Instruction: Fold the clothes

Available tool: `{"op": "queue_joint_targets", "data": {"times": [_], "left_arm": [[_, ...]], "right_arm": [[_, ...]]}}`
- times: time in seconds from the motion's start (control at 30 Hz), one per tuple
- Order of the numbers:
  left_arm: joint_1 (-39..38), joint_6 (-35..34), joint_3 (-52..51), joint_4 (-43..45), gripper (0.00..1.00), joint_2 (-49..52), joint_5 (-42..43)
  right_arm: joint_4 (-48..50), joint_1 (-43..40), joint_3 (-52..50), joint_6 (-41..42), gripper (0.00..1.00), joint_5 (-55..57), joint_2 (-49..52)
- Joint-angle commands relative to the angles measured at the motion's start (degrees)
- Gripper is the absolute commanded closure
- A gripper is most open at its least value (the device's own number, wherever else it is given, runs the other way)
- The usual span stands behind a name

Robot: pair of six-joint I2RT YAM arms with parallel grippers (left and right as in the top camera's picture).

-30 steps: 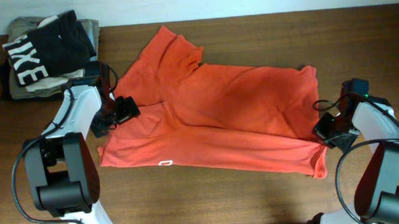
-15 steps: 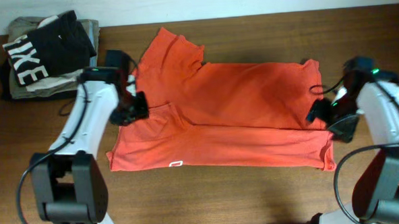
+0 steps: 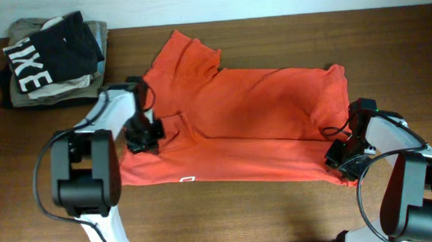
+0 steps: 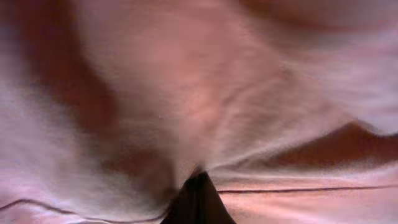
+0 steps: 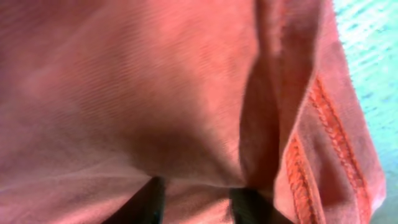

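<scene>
Left gripper [image 3: 145, 135] sits low on the red-orange T-shirt [image 3: 259, 112], on the end nearer the counter's left edge, just below the sleeve that points toward the far edge. In the left wrist view the cloth [image 4: 205, 93] fills the picture and puckers down to one dark finger tip, so this gripper [image 4: 196, 198] appears pinched tight on the fabric, though the view is blurred.

The right gripper [image 3: 342, 158] is at the shirt's other end, by the corner nearest the counter's right and near edges. Its wrist view shows two dark fingers [image 5: 146, 199] set narrowly apart, with a hanging fold of the shirt [image 5: 124, 93] loose between them. The stitched hem [image 5: 329, 124] runs beside that fold, and a strip of bare counter [image 5: 367, 37] shows past it.

The T-shirt lies across the middle of the brown counter [image 3: 278, 213], stretched from left to right between the two grippers, with a long crease running along it. A small white mark [image 3: 188, 179] shows on the band closest to the near edge.

In the far-left corner, well apart from the T-shirt, is a pile of folded garments: a black shirt with white letters [image 3: 52, 44] on top of khaki pieces [image 3: 54, 91].
</scene>
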Motion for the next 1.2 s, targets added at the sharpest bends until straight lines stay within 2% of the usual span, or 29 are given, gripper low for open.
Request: {"op": "queue_joint_targets", "data": {"times": [0.0, 0.17, 0.23, 0.37, 0.4, 0.43, 0.47, 0.5, 0.57, 0.67, 0.8, 0.9, 0.93, 1.0, 1.1, 1.17], "left_arm": [[8.13, -0.92, -4.22, 1.16, 0.99, 3.02, -10.19], [16.02, -1.88, -4.17, -1.25, 0.99, 2.05, -12.9], [18.21, -2.69, -4.17, -2.89, 0.99, -1.18, -14.51], [19.08, -2.62, -4.17, -3.06, 0.99, -15.45, -14.21], [19.08, -2.6, -4.17, -3.08, 0.99, -17.9, -13.81], [19.08, -2.4, -4.17, -3.1, 0.99, -19.56, -11.96], [18.91, -2.12, -4.2, -3.1, 0.99, -19.8, -9.97], [18.21, -2.12, -4.42, -3.06, 0.99, -19.69, -9.07], [15.85, -2.12, -5.29, -2.56, 0.99, -19.61, -9.07], [11.82, -2.16, -7.5, -2.56, 0.99, -19.61, -9.07], [8.94, -2.23, -16.22, -1.27, 0.99, -19.61, -8.72], [9.01, -2.91, -19.3, 0.81, 0.99, -19.61, -4.92], [8.98, -3.74, -19.65, 0.98, 0.99, -19.61, -4.13], [9.01, -4.39, -21.22, 2.99, 0.99, -19.61, -4.15], [9.01, -7.52, -25.42, 9.49, 0.99, -19.61, -6.43], [9.01, -9.55, -26.34, 9.9, 0.99, -19.61, -9.31]], "right_arm": [[1.46, -0.07, -0.59, 0.72, 0.56, 2.21, -0.13], [2.73, -0.04, -0.33, 0.7, 0.51, 1.84, -0.13], [1.77, -0.07, 1.51, 0.72, 0.51, 1.84, -0.26], [-4.24, -0.07, 12.07, -0.24, 0.47, 1.68, -0.35], [-4.87, -0.07, 14.34, -3.04, 0.45, -0.31, -0.35], [-4.87, -0.04, 16.04, -7.39, 0.46, -6.82, -0.35], [-5.16, -0.02, 15.98, -10.19, 0.51, -11.72, -0.33], [-6.05, 0.46, 15.5, -11.93, 0.64, -11.98, -0.33], [-5.64, 2.38, 13.38, -12.87, 0.77, -11.76, -0.22], [-3.26, 4.5, 8.37, -11.89, 0.77, -11.76, -0.22], [-7.26, 4.48, 3.04, -11.08, 0.75, -11.54, -0.22], [-7.19, 4.44, -0.92, -5.55, 0.74, -6.6, -0.22], [-6.99, 4.44, -2.1, -2.89, 0.78, -4.48, -0.22], [-6.38, 4.15, -2.47, 1.68, 0.83, -0.02, -0.22], [-7.45, 1.38, 0.24, 1.99, 0.83, 1.68, -0.24], [-8.9, 1.36, 2.64, 1.6, 0.8, 3.19, -0.22]]}}
